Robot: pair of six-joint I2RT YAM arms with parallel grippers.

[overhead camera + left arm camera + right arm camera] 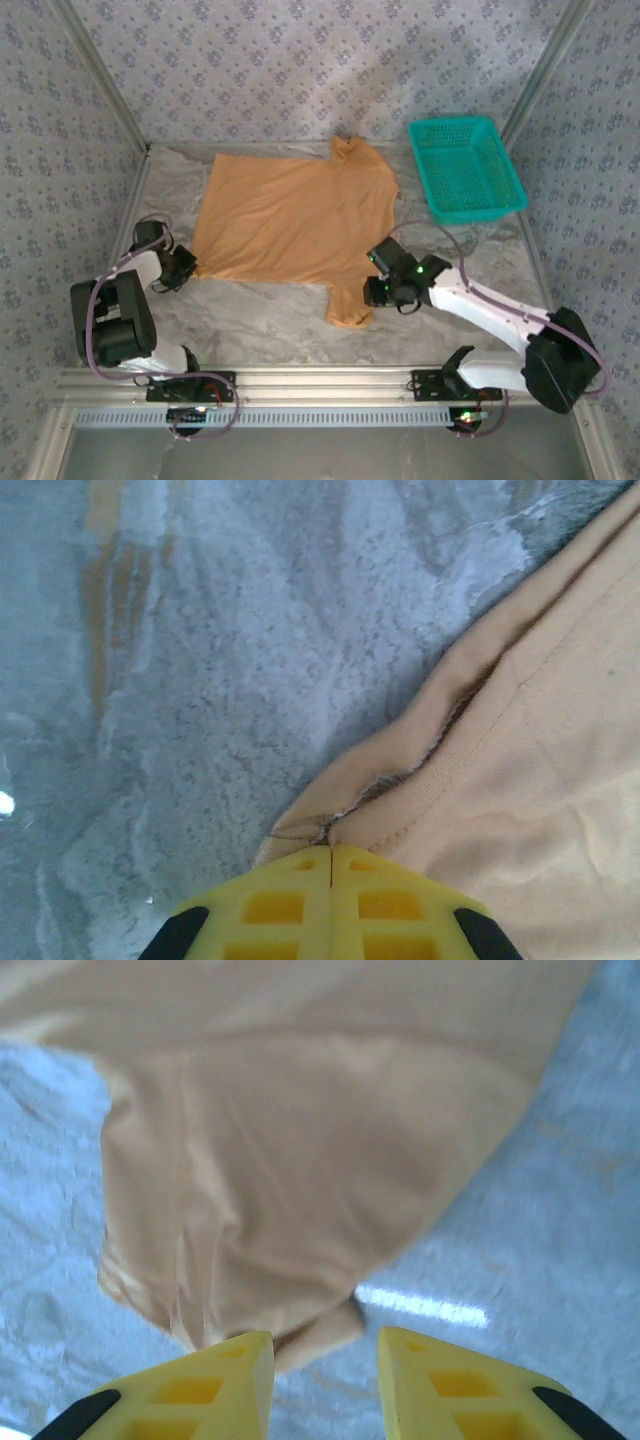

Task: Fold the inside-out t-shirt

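Observation:
The inside-out t-shirt (290, 215) lies spread flat on the table, orange-tan, with its collar at the right edge and one sleeve hanging toward the near side. My left gripper (188, 268) is at the shirt's near-left hem corner. In the left wrist view its yellow jaws (331, 852) are pressed together on the corner of the shirt (540, 780). My right gripper (375, 290) is at the near sleeve. Its jaws (325, 1345) stand apart, with the sleeve's edge (300, 1160) lying just inside the left finger (235, 1370).
A teal plastic basket (465, 170) stands at the far right of the table. The marbled grey table top (270, 320) shows bare between the shirt and the arm bases. Patterned walls close in the sides and back.

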